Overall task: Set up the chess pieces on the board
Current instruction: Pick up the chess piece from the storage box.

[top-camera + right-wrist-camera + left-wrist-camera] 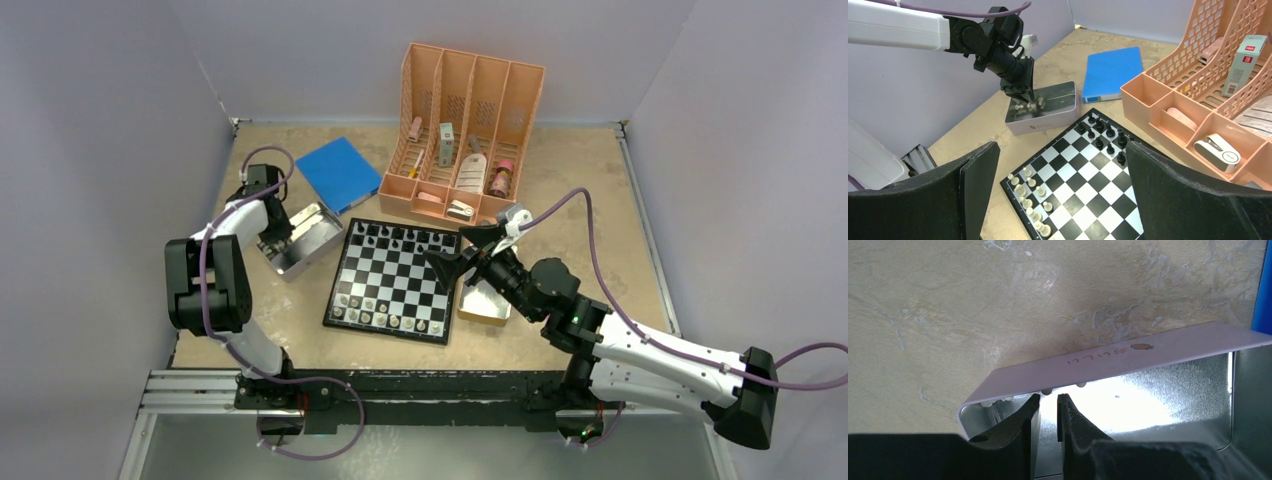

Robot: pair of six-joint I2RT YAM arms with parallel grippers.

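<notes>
Left gripper (1049, 398): lowered into the metal tin (1043, 122); its two fingers stand nearly together with only a narrow slit between them. I cannot tell whether a piece is pinched at the tips.
Right gripper (447, 246): its fingers are spread wide and hold nothing. It hangs above the right edge of the board, pointing toward the left arm.
Pale pieces in the tin (1033, 105): a few small figures just beside the left fingertips, close to the tin's wall.
Metal tin: shiny inside, pale lilac outside with small print; it stands on the table (600, 200) to the left of the board, near its far corner.
Board (392, 280): flat on the table between the two arms.
Black pieces (400, 235): they stand along the far rows of the board.
White pieces (385, 318): they stand along the near rows of the board.
Tan tray (483, 305): just beside the board's right edge, partly hidden under the right arm.
Blue book (338, 173): flat, beyond the tin.
Peach organizer (465, 130): behind the board, with small items in its compartments.
</notes>
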